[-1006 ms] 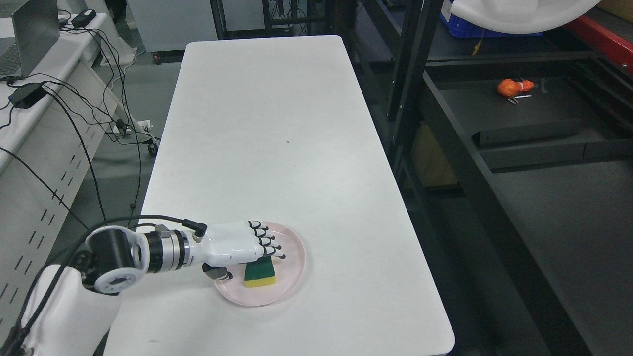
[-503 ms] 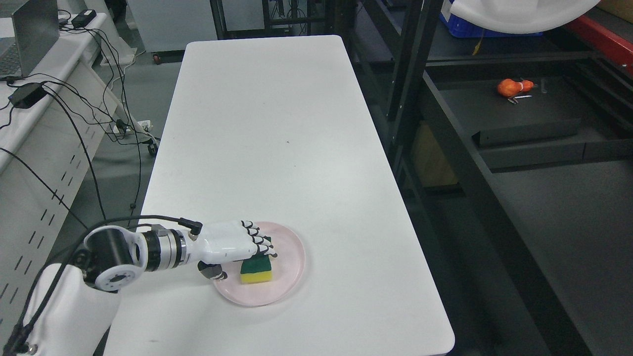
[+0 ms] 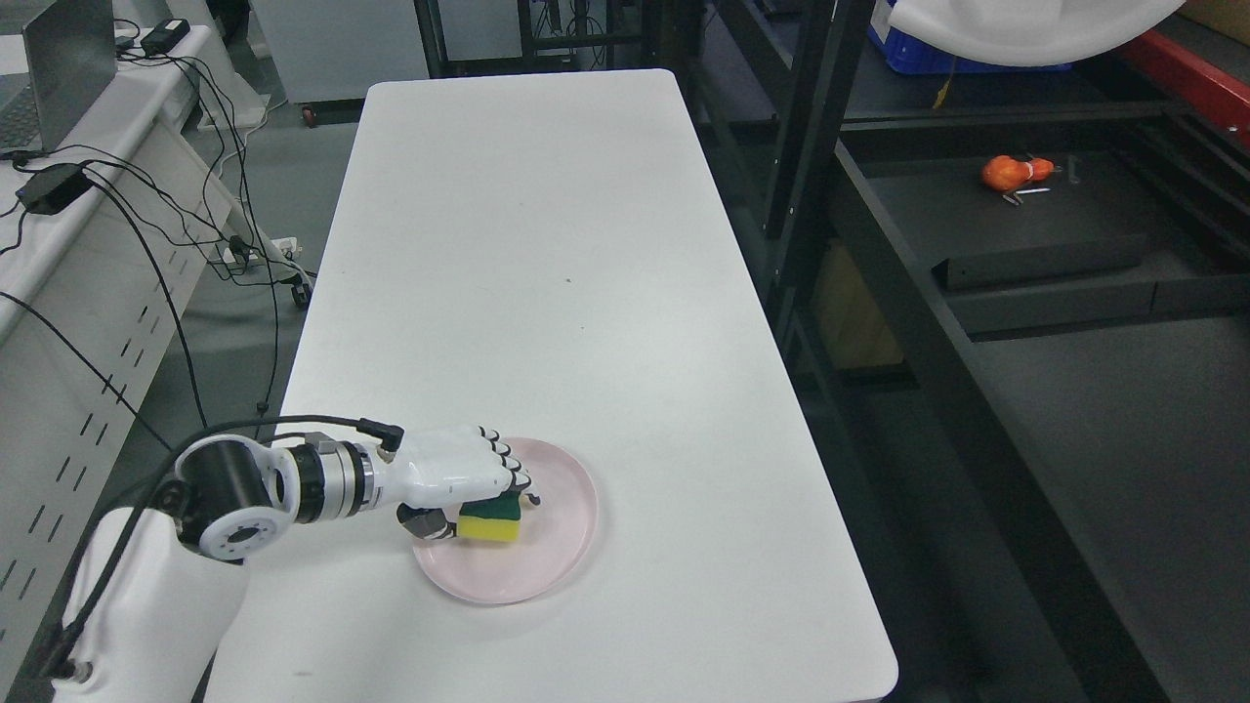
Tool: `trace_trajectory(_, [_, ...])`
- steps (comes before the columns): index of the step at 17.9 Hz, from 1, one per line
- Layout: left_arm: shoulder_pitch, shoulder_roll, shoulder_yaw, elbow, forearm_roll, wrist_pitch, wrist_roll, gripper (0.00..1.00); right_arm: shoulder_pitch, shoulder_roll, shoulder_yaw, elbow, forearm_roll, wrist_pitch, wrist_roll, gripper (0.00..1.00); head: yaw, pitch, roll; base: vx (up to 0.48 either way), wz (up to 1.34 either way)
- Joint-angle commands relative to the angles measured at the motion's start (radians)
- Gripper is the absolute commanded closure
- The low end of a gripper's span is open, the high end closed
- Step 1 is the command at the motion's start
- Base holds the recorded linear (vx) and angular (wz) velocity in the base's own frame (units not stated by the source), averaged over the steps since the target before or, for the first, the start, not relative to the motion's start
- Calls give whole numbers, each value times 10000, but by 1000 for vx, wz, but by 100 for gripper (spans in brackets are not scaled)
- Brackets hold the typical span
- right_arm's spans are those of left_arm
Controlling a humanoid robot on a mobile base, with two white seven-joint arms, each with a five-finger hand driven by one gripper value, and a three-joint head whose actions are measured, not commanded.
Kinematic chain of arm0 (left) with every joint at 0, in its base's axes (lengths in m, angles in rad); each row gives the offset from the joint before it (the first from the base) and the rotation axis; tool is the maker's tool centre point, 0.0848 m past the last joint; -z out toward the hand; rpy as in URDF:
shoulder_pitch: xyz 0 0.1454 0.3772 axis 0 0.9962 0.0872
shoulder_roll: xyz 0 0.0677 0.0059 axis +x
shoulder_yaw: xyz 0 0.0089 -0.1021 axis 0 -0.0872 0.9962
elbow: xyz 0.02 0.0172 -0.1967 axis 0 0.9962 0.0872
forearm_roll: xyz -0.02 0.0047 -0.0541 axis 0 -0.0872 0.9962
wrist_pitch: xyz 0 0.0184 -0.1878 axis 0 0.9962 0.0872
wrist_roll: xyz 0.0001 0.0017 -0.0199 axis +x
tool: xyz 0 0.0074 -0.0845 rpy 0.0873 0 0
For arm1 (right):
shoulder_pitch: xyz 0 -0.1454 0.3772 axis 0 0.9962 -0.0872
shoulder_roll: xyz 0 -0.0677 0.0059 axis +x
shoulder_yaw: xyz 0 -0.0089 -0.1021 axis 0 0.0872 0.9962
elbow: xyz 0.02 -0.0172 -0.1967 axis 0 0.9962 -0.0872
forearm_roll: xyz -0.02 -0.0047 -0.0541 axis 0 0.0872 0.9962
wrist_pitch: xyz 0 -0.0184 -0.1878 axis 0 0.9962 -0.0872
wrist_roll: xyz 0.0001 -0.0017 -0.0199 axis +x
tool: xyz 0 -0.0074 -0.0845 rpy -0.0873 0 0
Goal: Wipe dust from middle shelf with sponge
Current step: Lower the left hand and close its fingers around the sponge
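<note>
Left hand (image 3: 469, 478) closed around sponge (image 3: 490, 520) over left half of pink plate (image 3: 562, 532); sponge's long axis across the fingers; shelf (image 3: 1055, 234) well right of plate, beyond table (image 3: 527, 244).

**White table between a cabled bench and black shelving**

A long white rectangular table with rounded corners (image 3: 547, 293) runs away from the camera over a grey floor (image 3: 234, 293). To the left stands a white metal workbench with slotted side panels (image 3: 68, 322), draped with loose black cables (image 3: 166, 244); a black power adapter (image 3: 44, 187) lies on its top. To the right rises a black metal shelving rack (image 3: 811, 146), its dark shelf holding a small orange object (image 3: 1006, 173). A blue plastic crate (image 3: 918, 49) sits farther back, under even overhead light
</note>
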Motion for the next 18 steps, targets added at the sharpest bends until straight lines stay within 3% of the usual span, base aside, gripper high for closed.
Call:
trace_trajectory(1, [-110, -568, 393, 576, 26, -6, -2, 37, 6, -175, 0, -174, 0, 722, 7, 0, 0, 0, 0, 0, 0])
trace_trajectory(8, [-95, -584, 624, 837, 133, -6, -2, 54, -9, -175, 0, -174, 0, 722, 7, 0, 0, 0, 0, 0, 0])
trace_trajectory(12, [-141, -691, 1068, 837, 697, -6, -63, 75, -9, -175, 0, -174, 0, 722, 7, 0, 0, 0, 0, 0, 0])
trace_trajectory(18, [-584, -661, 1560, 792, 1801, -6, -812, 97, -9, -175, 0, -174, 0, 722, 7, 0, 0, 0, 0, 0, 0])
